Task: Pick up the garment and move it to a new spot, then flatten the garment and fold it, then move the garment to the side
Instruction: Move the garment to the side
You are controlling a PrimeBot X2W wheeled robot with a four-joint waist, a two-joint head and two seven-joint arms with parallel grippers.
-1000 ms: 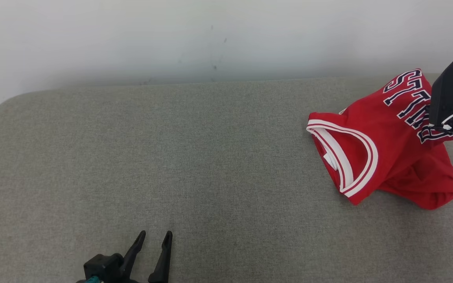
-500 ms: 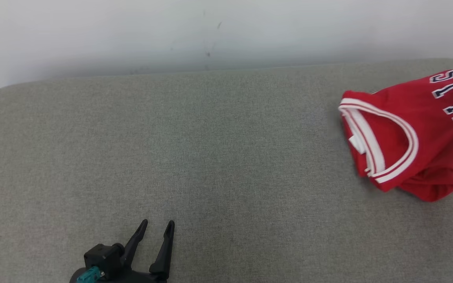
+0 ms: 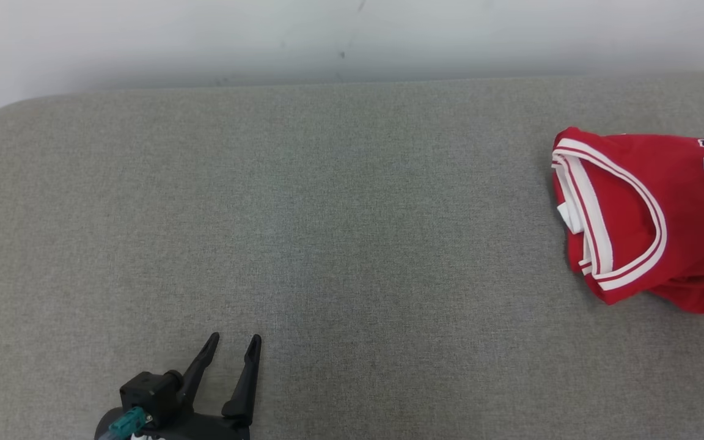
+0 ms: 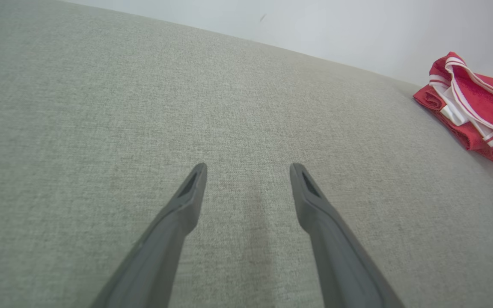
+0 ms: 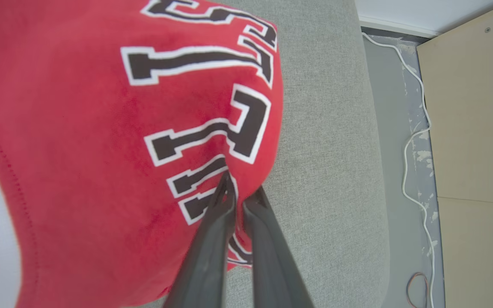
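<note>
A grey cloth-covered surface (image 3: 327,244) spread under and ahead of the left fingers (image 4: 186,205) and ran on well past their tips to a pale wall (image 3: 205,36). The surface was bare around those fingers.

The red garment (image 3: 682,183) lay bunched on the surface, far off to the right of the left fingers and well apart from them, close to the surface's right end. In the right wrist view it spread to the left of and beyond the right fingers (image 5: 214,239), while a strip of bare surface ran along their right side.

Further right of the right fingers, past the surface's edge, stood a light wooden panel (image 5: 473,107), with a band of grey floor (image 5: 396,128) between it and the surface.

The left fingers stood wide apart, holding nothing, their tips low over the cloth. The right fingers were pressed together on a fold of the garment at its edge, the red cloth pinched between their tips.

Dark letters (image 5: 246,128) outlined in white ran across the garment just beyond the right fingertips. The white-striped collar (image 3: 657,214) faced the left fingers' side. A thin white cable (image 5: 422,92) trailed over the floor. A small white tag (image 3: 566,215) showed inside the collar.
</note>
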